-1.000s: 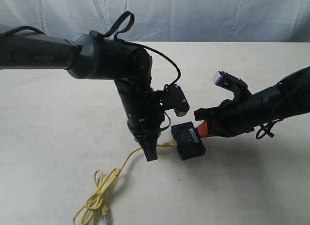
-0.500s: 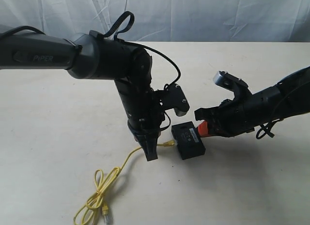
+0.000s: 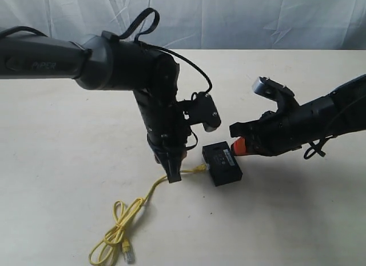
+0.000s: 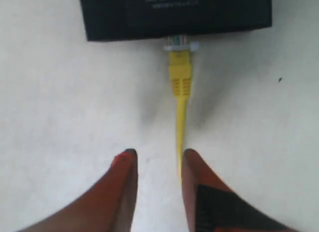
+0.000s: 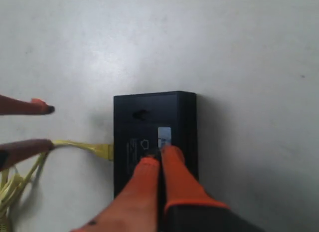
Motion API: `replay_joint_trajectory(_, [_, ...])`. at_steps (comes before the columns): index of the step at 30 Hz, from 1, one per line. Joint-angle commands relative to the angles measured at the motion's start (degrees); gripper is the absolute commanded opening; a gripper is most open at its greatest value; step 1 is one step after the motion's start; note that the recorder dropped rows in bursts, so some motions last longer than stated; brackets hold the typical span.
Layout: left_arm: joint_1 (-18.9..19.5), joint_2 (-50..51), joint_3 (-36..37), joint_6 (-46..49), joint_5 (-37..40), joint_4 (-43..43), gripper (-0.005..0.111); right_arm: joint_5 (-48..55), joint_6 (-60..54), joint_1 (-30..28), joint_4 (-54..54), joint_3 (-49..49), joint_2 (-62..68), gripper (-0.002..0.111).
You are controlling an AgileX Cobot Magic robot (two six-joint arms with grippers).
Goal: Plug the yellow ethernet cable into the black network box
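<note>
Left pincer (image 4: 158, 154) apart; cable (image 4: 180, 80) runs out between tips, plug meeting box (image 4: 174, 15) side just ahead. Right pincer (image 5: 160, 157) together, tips on box top.

light: bright, even, diffuse, from overhead | shadows: soft grey patches on the worktop (image 3: 68, 163), darkest just beside the black network box (image 5: 149, 122) | glare: pale washed-out patch on worktop in right wrist view | focus: exterior view crisp; left wrist view soft, left gripper (image 4: 158, 156) tips blurred, box print unreadable
</note>
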Motion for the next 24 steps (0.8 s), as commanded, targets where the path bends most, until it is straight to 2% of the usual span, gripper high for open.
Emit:
replay_joint_trajectory(1, [1.65, -7.10, -0.25, -17.36, 2.77, 12.95, 0.023, -2.51, 7.39, -0.21, -8.46, -0.12, -6.91, -0.001])
replay_joint_trajectory(4, [7.86, -14.11, -0.25, -28.62, 3.85, 11.44, 0.003, -2.28, 20.70, -0.21, -24.50, -0.01, -15.48, -0.001])
replay_joint_trajectory(5, [10.22, -17.08, 0.00, -30.05, 4.32, 10.04, 0.000, -2.13, 25.78, -0.21, -31.05, -0.01, -19.06, -0.001])
replay_joint_trajectory(7, [14.68, -23.72, 2.56, -32.79, 3.48, 9.59, 0.000, -1.06, 35.77, -0.21, -42.50, 0.24, -25.66, -0.001])
replay_joint_trajectory(10, [20.25, -35.83, 9.49, -35.39, -1.40, 9.59, 0.000, -1.78, 40.38, -0.21, -49.64, 2.82, -36.36, -0.001])
replay_joint_trajectory(12, [23.28, -51.25, 19.54, -36.78, -10.28, 9.59, 0.000, -4.10, 40.38, -0.21, -51.97, 7.66, -48.47, -0.001])
replay_joint_trajectory(13, [23.54, -54.41, 22.31, -37.28, -12.54, 9.71, 0.000, -4.55, 40.38, -0.21, -52.10, 8.70, -51.66, -0.001])
replay_joint_trajectory(14, [23.93, -62.06, 27.62, -37.26, -16.57, 9.83, 0.000, -5.50, 40.38, -0.21, -52.21, 11.31, -57.80, -0.001])
replay_joint_trajectory(16, [23.93, -71.16, 33.31, -37.26, -18.89, 10.32, 0.000, -6.02, 40.38, -0.21, -52.21, 14.54, -66.52, -0.001])
replay_joint_trajectory(18, [23.93, -77.71, 36.42, -37.26, -17.69, 10.65, 0.000, -6.16, 40.38, -0.21, -52.33, 17.23, -73.88, -0.001])
replay_joint_trajectory(20, [23.93, -82.55, 37.25, -37.26, -14.34, 10.65, 0.000, -5.82, 40.38, -0.21, -52.26, 17.55, -79.79, -0.001])
replay_joint_trajectory(24, [23.93, -86.23, 37.25, -37.16, -14.08, 10.65, 0.000, -5.82, 40.38, -0.21, -51.46, 17.55, -84.91, -0.001])
